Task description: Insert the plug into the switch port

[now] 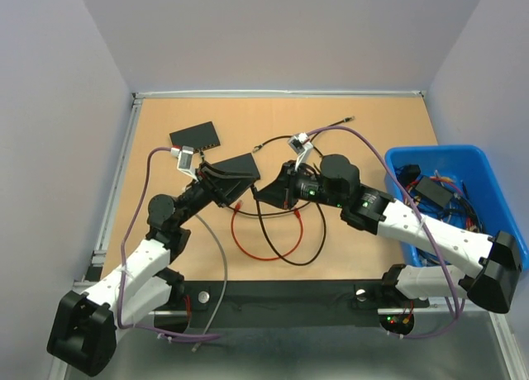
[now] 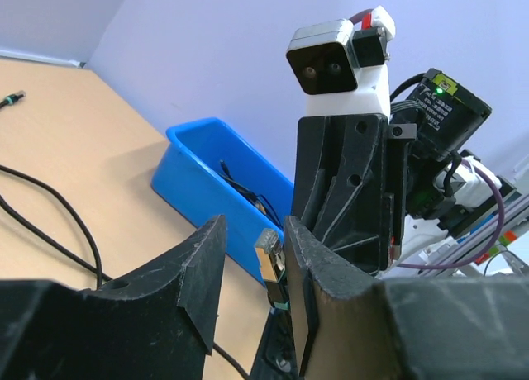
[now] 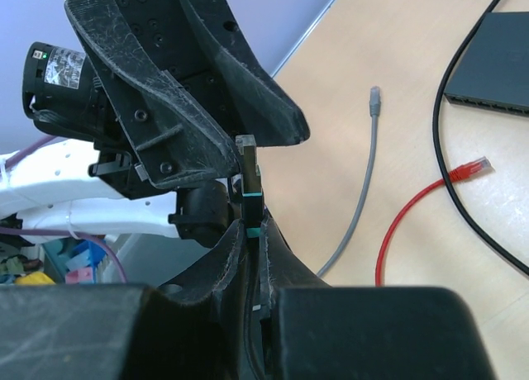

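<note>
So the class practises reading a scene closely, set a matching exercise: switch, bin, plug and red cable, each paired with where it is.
Things:
1. switch
2. bin
3. plug
4. red cable

Places:
A. pinched in the right gripper
B. at the right edge of the table, cables inside
C. lying loose on the table
D. flat on the table, far left

Pairs: 1-D, 2-B, 3-A, 4-C

A blue bin is sitting at the tabletop's right edge, holding a tangle of cables. A red cable is curving across mid-tabletop, a grey cable lying just left of it.
</note>
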Action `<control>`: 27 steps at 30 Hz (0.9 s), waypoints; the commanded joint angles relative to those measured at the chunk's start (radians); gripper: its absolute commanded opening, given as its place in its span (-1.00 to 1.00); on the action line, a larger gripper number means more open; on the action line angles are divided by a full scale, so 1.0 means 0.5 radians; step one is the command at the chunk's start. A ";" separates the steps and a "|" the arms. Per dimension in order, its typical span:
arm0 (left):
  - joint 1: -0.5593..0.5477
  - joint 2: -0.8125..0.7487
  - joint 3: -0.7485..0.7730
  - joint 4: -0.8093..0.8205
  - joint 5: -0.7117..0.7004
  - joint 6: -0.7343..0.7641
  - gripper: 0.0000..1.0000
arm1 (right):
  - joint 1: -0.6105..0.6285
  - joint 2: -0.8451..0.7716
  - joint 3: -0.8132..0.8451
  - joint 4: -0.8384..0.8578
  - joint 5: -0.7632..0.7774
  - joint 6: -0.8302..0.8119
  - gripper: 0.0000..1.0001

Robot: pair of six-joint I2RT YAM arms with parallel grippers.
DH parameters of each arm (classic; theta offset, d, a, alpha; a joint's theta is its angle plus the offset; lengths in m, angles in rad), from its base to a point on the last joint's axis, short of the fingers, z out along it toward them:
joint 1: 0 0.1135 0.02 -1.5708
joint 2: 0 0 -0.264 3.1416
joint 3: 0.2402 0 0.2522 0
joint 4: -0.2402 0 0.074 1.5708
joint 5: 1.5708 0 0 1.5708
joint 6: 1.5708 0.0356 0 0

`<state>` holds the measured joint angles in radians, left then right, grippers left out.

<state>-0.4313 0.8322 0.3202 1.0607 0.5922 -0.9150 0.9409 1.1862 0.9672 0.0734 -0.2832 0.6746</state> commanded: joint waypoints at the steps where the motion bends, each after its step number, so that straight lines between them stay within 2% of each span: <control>1: -0.076 0.026 0.031 0.127 0.086 0.014 -0.17 | 0.005 -0.028 0.035 0.209 -0.032 0.028 -0.99; 2: -0.085 0.020 0.025 0.130 0.074 0.014 -0.21 | 0.005 -0.028 0.035 0.212 -0.020 0.028 -0.99; 3: -0.092 0.017 0.025 0.130 0.049 0.017 -0.33 | 0.002 -0.035 0.035 0.209 -0.023 0.028 -0.99; 4: -0.095 0.008 0.019 0.130 0.040 0.014 -0.55 | 0.005 -0.038 0.029 0.212 -0.016 0.025 -0.99; 6: -0.098 -0.002 0.016 0.127 0.018 0.011 -0.79 | 0.005 -0.050 0.017 0.209 -0.004 0.022 -0.99; 7: -0.098 -0.017 0.013 0.121 0.009 0.011 -0.99 | 0.002 -0.062 0.002 0.209 0.020 0.019 -0.99; 9: -0.095 -0.029 0.019 0.088 -0.003 0.017 -1.00 | 0.005 -0.090 -0.014 0.203 0.060 -0.005 -0.99; 11: -0.095 -0.057 0.043 -0.007 -0.019 0.047 -1.00 | 0.005 -0.139 -0.020 0.169 0.152 -0.030 -0.89; 13: -0.095 -0.081 0.074 -0.202 -0.067 0.075 -1.00 | 0.005 -0.169 0.010 0.075 0.229 -0.094 -0.68; 14: -0.098 -0.106 0.129 -0.304 -0.098 0.124 -1.00 | 0.002 -0.176 0.038 0.025 0.317 -0.125 -0.32; 16: -0.095 -0.118 0.181 -0.571 -0.193 0.161 -1.00 | 0.005 -0.170 0.133 -0.128 0.400 -0.238 -0.14; 18: -0.095 -0.133 0.252 -0.728 -0.276 0.179 -1.00 | 0.005 -0.118 0.216 -0.269 0.502 -0.376 -0.07; 20: -0.098 -0.140 0.341 -1.016 -0.460 0.137 -1.00 | 0.005 -0.041 0.357 -0.453 0.624 -0.456 -0.07; 22: -0.101 -0.140 0.408 -1.386 -0.756 0.063 -1.00 | 0.008 0.002 0.473 -0.594 0.695 -0.560 -0.07; 27: -0.150 -0.078 0.547 -1.636 -0.951 -0.072 -1.00 | 0.036 0.128 0.642 -0.776 0.916 -0.692 -0.10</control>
<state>-0.4862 0.7891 0.5220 0.3927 0.2451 -0.9108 0.9440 1.2137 1.2198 -0.2096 0.0628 0.4198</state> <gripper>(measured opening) 0.215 0.460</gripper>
